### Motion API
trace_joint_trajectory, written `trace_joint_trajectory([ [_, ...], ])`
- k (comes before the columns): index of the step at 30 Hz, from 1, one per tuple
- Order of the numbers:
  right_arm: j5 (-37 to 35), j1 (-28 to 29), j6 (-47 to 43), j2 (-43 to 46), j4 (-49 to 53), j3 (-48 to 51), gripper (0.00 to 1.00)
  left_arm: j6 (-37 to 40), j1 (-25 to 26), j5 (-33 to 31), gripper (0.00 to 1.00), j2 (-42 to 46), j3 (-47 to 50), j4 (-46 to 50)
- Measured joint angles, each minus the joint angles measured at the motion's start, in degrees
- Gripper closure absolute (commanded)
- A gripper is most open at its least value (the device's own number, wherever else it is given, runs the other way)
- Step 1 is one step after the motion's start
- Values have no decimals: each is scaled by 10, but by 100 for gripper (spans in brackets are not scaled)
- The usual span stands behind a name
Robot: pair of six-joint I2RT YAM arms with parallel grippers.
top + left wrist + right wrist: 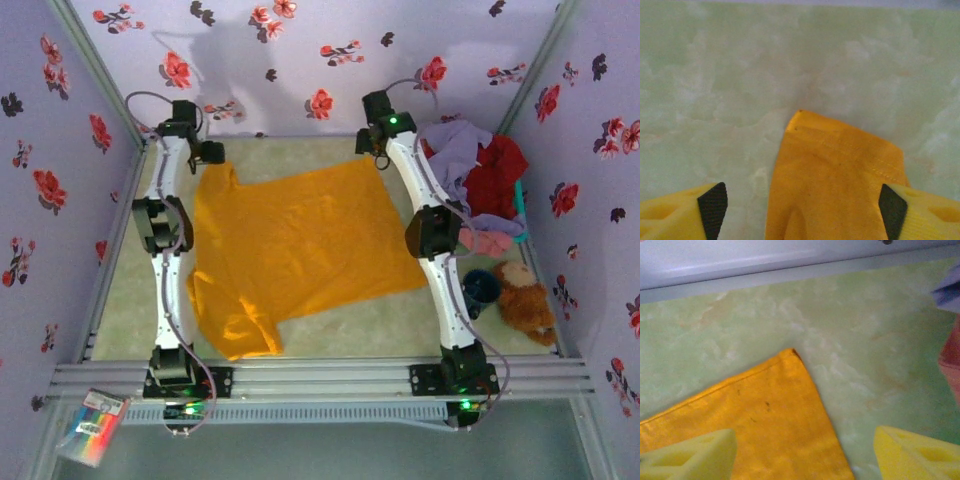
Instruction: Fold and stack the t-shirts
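A large orange-yellow t-shirt [300,240] lies spread flat across the middle of the table. My left gripper [205,155] hovers open at its far left sleeve. In the left wrist view the sleeve end [835,175] lies between the spread fingers of that gripper [802,205], untouched. My right gripper [372,145] is open at the shirt's far right corner. The hem corner [775,415] lies flat under this gripper [805,450], free of both fingers. Lavender [455,150], red [495,175] and pink [490,240] t-shirts are heaped at the right.
The heap sits in a teal basket [520,200] by the right wall. A brown teddy bear [525,300] and a dark blue cup [482,288] lie near the right arm. Flowered walls enclose the table on three sides.
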State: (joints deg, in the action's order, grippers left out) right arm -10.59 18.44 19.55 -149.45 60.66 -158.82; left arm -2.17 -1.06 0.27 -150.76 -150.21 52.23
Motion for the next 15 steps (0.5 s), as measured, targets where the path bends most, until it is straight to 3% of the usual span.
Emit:
trace_joint_trajectory([
  [6,33,-7,2,183,-19,221,27,-38,0,15,15,67,28,-8],
  [11,74,8,11,307,-54,375,28,-66,2,19,18,202,125,38],
  [15,114,31,37,346,-106,506,29,-91,-1,19,37,308,235,85],
])
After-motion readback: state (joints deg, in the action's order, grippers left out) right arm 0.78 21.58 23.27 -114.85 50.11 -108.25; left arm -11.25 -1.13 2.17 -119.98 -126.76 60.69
